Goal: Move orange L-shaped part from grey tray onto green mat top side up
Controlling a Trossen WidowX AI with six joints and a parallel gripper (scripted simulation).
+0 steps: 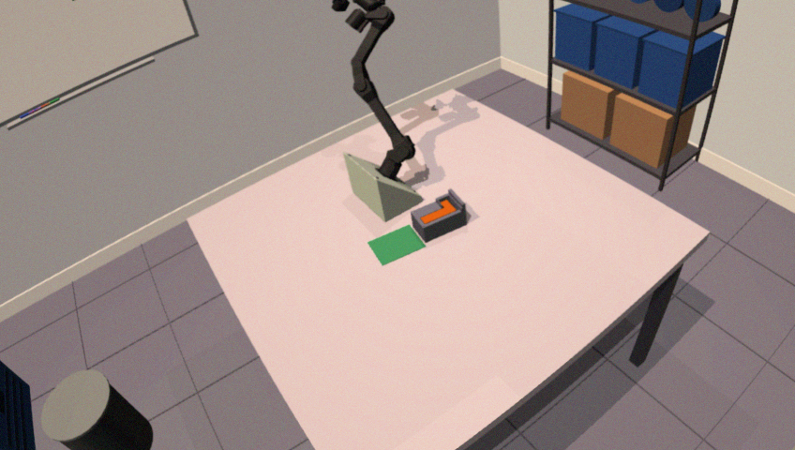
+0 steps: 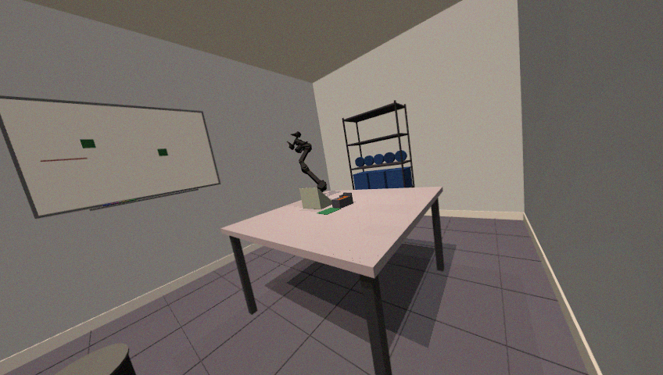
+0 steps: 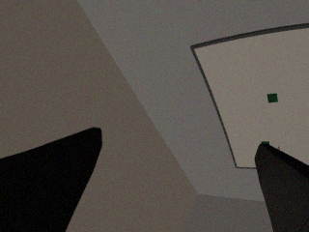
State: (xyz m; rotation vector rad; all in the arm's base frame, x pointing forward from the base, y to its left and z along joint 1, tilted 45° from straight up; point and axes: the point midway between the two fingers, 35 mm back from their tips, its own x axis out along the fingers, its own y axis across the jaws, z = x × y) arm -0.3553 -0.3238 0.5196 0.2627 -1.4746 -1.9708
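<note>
Fingers spread, holding nothing, high above the tray point(image 1: 438, 230) point(image 2: 342, 202); pressing still undone, next likely lowering onto the part's point(image 1: 439, 213) point(image 2: 343, 198) L-shaped end.

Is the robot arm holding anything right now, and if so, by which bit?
Nothing is held: the gripper is open, and the orange part lies in its tray.

An orange L-shaped part point(image 1: 436, 214) point(image 2: 342, 198) is lying flat and flush in the matching pocket of a dark grey tray point(image 1: 443, 229) point(image 2: 342, 202), which is standing beside a flat green mat point(image 1: 396, 245) point(image 2: 328, 211) on the table.
</note>
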